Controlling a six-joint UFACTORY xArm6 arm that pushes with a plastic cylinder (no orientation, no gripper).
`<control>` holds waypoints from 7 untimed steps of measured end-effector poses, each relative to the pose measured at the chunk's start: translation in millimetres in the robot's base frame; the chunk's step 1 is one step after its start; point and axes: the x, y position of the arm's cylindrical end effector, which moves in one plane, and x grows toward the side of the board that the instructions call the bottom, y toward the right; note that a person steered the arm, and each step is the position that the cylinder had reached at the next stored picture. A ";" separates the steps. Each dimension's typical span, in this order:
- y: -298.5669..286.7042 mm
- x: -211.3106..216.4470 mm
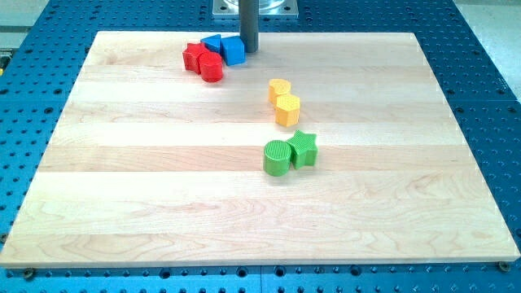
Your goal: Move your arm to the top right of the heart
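Camera view, the only one you've got. Wooden desk (163, 203) sits on a blue perforated base (488, 81).

Your arm carries no end effector, so there are no jaws to be apart or together. It's a straight dark rod (248, 20) coming down at the desk's top edge, near the middle. My tip (249, 51) rests just at that edge, touching or just beside the right side of the blue cube (233, 50); you can't tell which from here.

Top-edge cluster, left of the tip:
- blue cube, nearest the tip
- blue triangle-like block (212, 43), just left of the cube, partly hidden behind it
- red star (194, 56), leftmost
- red cylinder (212, 68), below the star and the blue blocks, pressed against them

Desk centre, slightly right:
- yellow heart (279, 89), the task's block. It lies well below and a bit right of the tip, clearly apart from it
- yellow hexagon (287, 110), touching the heart's lower side

Below those, towards the bottom edge but still mid-desk:
- green cylinder (277, 158)
- green star (303, 149), touching the cylinder's right side

The tip is up and left of the heart, not at its top right. The desk area right of the heart has no blocks on it.
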 end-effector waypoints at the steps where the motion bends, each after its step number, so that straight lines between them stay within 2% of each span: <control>1: -12.4 10.5; 2: -10.5 1.4; 3: -0.5 -31.3; 6: -6.5 -30.8; 7: 64.6 -12.8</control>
